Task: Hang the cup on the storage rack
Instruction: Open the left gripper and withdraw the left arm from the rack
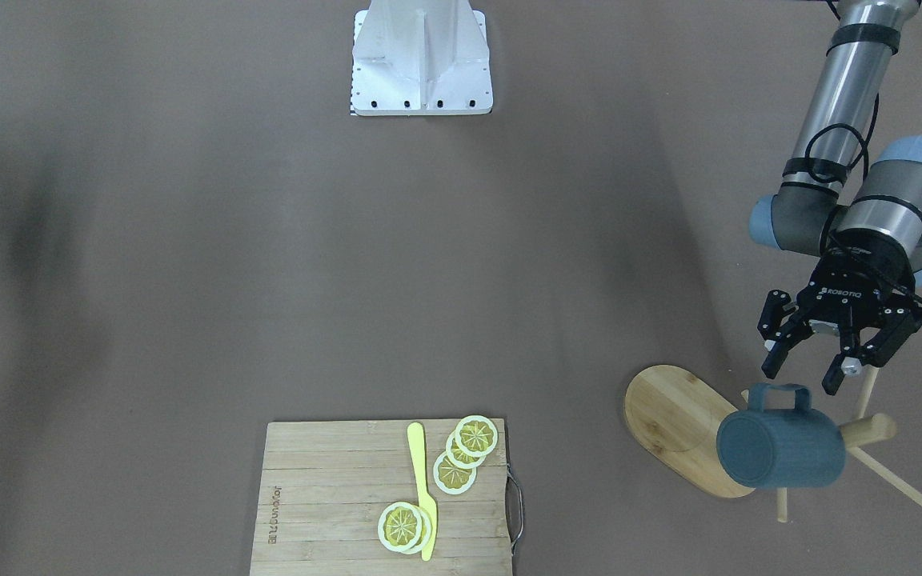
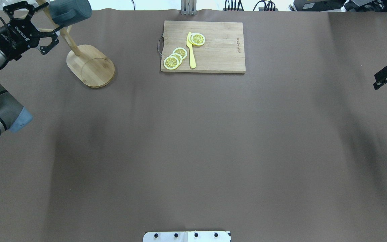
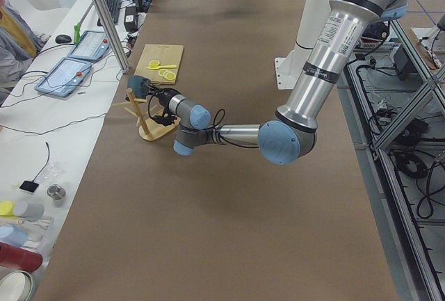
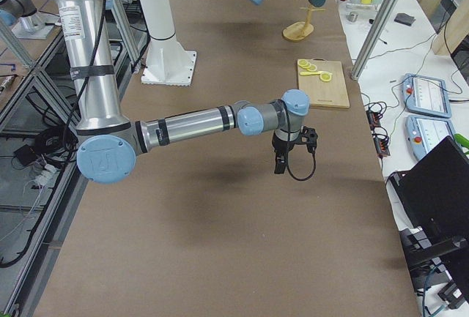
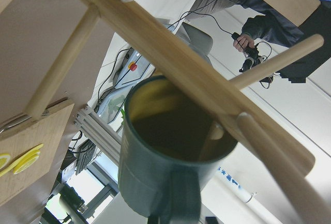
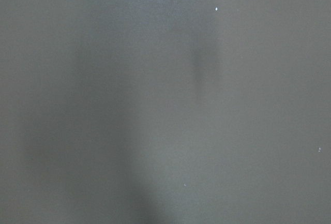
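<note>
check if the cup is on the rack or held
On the rack: the cup sits sideways at its post, the open left gripper apart.

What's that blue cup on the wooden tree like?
The dark teal-blue ribbed mug has a loop handle and a yellowish inside. It lies tipped on its side, up on the light bamboo mug tree, mouth toward the post. The open left gripper hovers by the handle, seemingly not touching.

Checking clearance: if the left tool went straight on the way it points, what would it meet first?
Probably the handle of the cup, which sits on the storage rack just beyond the open left tool, centred in its wrist view. Depth is unclear.
</note>
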Robot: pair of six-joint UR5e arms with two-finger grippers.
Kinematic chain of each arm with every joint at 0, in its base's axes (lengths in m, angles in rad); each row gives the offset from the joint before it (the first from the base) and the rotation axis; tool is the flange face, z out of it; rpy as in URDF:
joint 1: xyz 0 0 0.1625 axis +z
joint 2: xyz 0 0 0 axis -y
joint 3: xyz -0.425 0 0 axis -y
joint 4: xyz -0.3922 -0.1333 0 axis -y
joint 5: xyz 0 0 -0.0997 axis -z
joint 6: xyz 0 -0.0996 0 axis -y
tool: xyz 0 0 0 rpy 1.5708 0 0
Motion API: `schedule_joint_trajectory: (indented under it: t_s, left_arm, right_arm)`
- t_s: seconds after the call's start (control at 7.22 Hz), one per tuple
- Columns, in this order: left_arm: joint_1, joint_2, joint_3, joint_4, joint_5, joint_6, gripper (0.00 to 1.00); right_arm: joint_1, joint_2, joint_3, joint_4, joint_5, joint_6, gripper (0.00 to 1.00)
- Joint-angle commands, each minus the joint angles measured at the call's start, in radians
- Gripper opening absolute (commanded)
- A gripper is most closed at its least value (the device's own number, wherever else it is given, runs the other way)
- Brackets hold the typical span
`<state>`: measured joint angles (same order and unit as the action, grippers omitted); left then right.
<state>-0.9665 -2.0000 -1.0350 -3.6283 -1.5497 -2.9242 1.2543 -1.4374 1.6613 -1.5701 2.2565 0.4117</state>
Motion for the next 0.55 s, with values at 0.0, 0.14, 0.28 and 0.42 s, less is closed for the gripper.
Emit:
schedule_joint_trajectory:
  t_s: [0.0, 0.14, 0.28, 0.42]
  left_arm:
    - [0.000, 0.030, -0.032, -0.007, -0.004, 0.003, 0.97]
    - [0.000, 0.059, -0.057, -0.033, -0.006, 0.008, 0.97]
    - [0.000, 0.096, -0.088, -0.049, -0.006, 0.041, 0.97]
    - [0.000, 0.130, -0.133, -0.058, -0.006, 0.172, 0.97]
  right_arm:
    - [-0.003, 0.000, 0.000, -0.001, 0.000, 0.004, 1.00]
    - [-0.003, 0.000, 0.000, -0.001, 0.000, 0.004, 1.00]
    - [-0.003, 0.000, 0.000, -0.001, 0.002, 0.004, 1.00]
    - [-0.003, 0.000, 0.000, -0.001, 0.003, 0.006, 1.00]
